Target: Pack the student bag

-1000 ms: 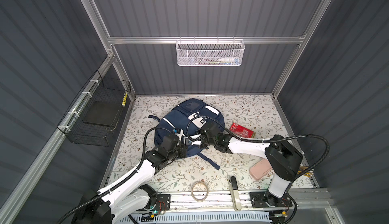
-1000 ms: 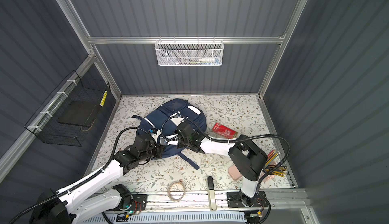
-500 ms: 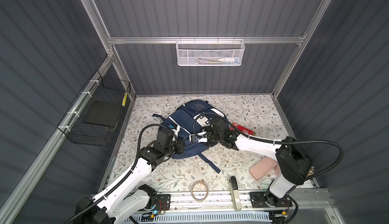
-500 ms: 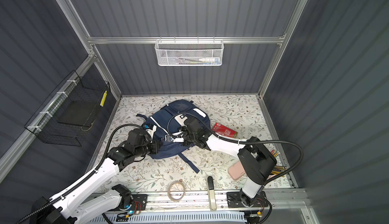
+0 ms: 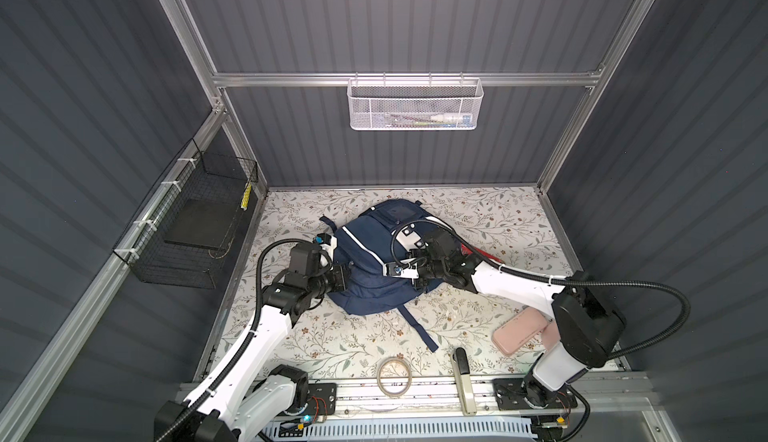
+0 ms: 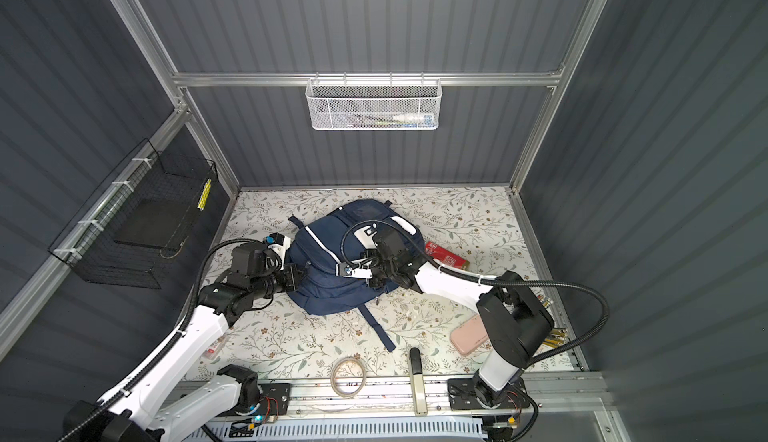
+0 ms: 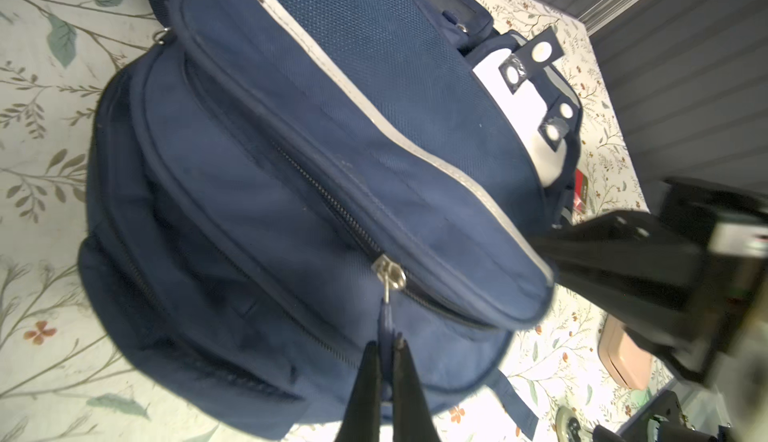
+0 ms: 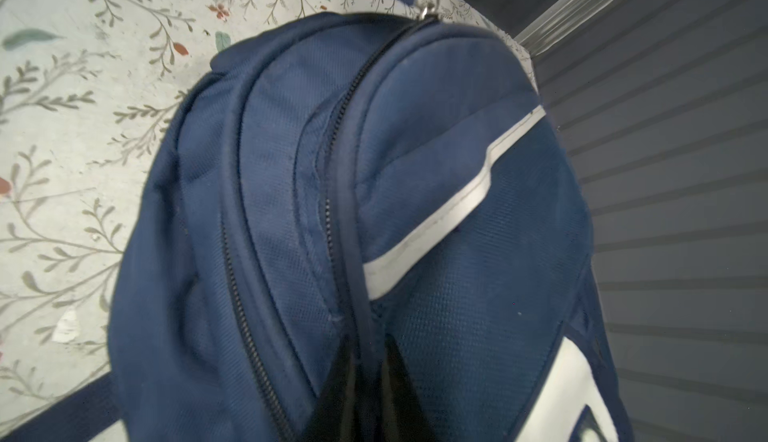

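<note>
scene: a booth with dark ribbed walls and a floral table (image 5: 478,215), seen from above in both top views.
bag: the navy bag (image 5: 365,290) lies on the table near its middle, a little toward the back wall. its pockets face up and a white stripe crosses its front. one strap trails toward the front edge.
left gripper: the left gripper (image 7: 386,344) meets the bag's left side. its fingers are pressed together on the blue zip pull (image 7: 385,315) of a front pocket.
right gripper: the right gripper (image 8: 368,361) sits at the bag's right side, near a white patch. its fingers stand slightly apart astride a piped seam. whether they pinch the seam cannot be told.
arms: both reach in from the front, and the bag's front lies between the two grippers.
near the bag: a red packet (image 6: 446,255) lies just beside the bag's right, partly behind the right arm.
front of table: a pink case (image 5: 521,332) lies at the front right, partly under the right arm. a tape roll (image 5: 395,375) sits at the front edge.
walls: a white mesh basket (image 5: 415,103) hangs on the back wall. a black wire basket (image 5: 195,228) hangs on the left wall.
</note>
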`<state>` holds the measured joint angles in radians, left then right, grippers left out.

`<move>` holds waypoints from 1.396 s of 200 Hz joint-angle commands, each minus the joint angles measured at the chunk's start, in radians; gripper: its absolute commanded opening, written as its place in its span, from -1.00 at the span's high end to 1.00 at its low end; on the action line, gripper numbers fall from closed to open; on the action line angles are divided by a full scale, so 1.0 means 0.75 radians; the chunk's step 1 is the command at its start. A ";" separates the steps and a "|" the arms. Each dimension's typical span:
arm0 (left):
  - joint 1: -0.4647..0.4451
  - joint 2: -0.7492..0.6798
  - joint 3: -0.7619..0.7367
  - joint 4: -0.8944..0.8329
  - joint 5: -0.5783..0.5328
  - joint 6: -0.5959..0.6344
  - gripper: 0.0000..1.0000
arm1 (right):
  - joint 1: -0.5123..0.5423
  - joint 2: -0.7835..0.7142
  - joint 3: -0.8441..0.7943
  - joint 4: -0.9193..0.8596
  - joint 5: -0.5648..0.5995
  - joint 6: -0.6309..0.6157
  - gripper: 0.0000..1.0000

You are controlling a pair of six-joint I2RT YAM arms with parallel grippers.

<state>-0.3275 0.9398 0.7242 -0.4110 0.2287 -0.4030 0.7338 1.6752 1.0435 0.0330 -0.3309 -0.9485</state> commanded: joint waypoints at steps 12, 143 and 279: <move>-0.143 -0.075 -0.043 0.013 0.001 -0.109 1.00 | -0.068 0.012 -0.006 0.116 0.149 0.071 0.15; -0.309 0.038 -0.117 0.156 -0.132 -0.172 1.00 | 0.297 -0.031 -0.048 0.208 0.497 0.496 -0.21; 0.004 0.083 -0.025 0.050 -0.414 -0.149 1.00 | 0.173 -0.261 -0.257 -0.046 0.120 0.258 1.00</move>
<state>-0.4458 0.9905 0.6640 -0.3820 -0.0334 -0.5308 0.9001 1.5459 0.8898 0.1444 -0.1059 -0.7097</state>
